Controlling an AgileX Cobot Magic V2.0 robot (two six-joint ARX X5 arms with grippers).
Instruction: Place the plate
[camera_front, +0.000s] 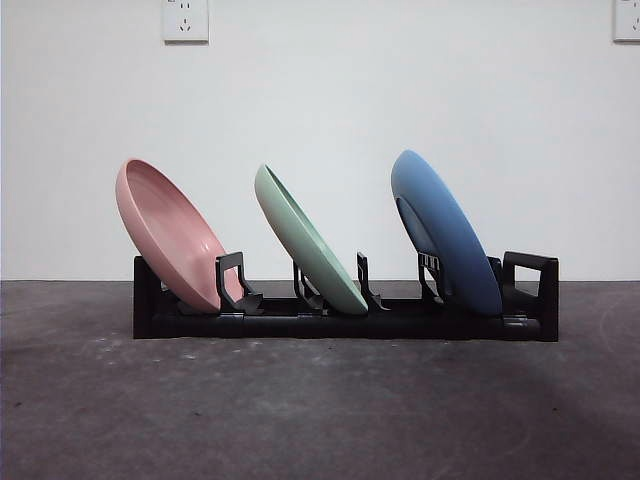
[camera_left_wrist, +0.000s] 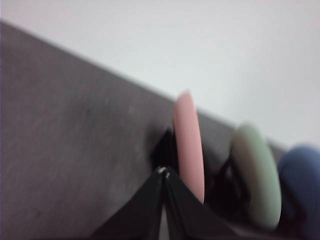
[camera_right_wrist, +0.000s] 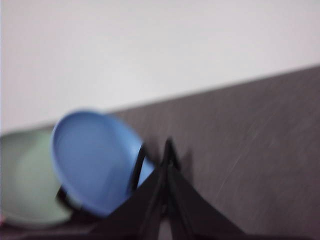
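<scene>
Table: dark grey, scuffed, runs from the near edge back to a white wall; nothing lies on it in front of the rack
Rack: long black dish rack set left to right at the far side of the table, with upright holders along it
Blue plate: right slot, seated on its rim and leaning to the left
Green plate: middle slot, same lean, well apart from its neighbours
Pink plate: left slot, same lean, its top rim overhanging the rack's left end
Task state: all three plates sit in the rack and no plate is loose on the table, but the placing has not begun and the arms are only starting toward the plates
Left gripper: claw tips pressed together, pinching nothing, pointing nearly level toward the pink plate's edge; out of the front view
Right gripper: claw tips pressed together and empty, aimed near the blue plate and the rack's right end; also out of the front view
Doing it well: bring each arm in beside the rims rather than across them, since a brush on a leaning plate could tip it out of its slot
In the way: nothing between the arms and the plates; the plate rims are the nearest hazard
Surroundings: wall sockets high on the wall, far from the work
</scene>
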